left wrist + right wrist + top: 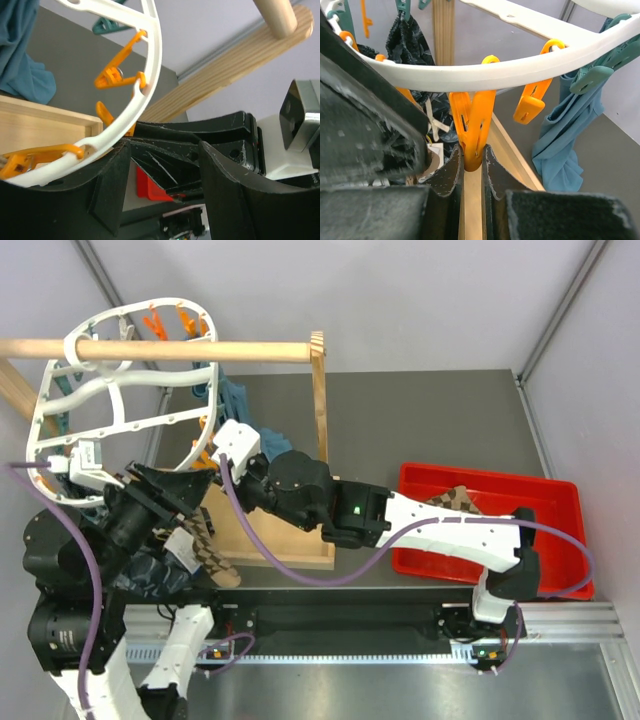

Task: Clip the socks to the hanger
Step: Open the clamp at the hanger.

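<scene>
- White plastic hanger [120, 420]: an oval frame hung by its top ring from the wooden rod [200, 350], at the far left of the worktop [420, 420]. Orange and teal pegs dangle from its rim, so each has to be worked from below or from the side.
- Orange peg [472, 125]: hangs from the near rim, its lower end between the fingers of the right hand.
- Right hand [471, 160]: the arm reaches across from the right side. The fingers are drawn narrow and pinched on the peg's lower end, probably to steady it or press it ready for a sock. Which of the two cannot be told.
- Left hand [164, 150]: fingers wide apart, nothing seen between them. It sits just under the hanger's rim near the right hand, likely so that fabric can be brought up to the peg.
- Sock [210, 550]: brown-and-beige check, below the left hand and over the near edge of the wooden stand base [270, 540]. Whether anything grips it cannot be told from above. It is not in the held peg.
- Second sock [455, 498]: same check, lying in the red tray [560, 525] at the right, partly hidden by the right arm — waiting its turn.
- Teal cloth [560, 140]: clipped further round the frame, hanging apart from the held peg.
- Status, as judged: peg secured, sock not yet presented — the clipping is not done.
</scene>
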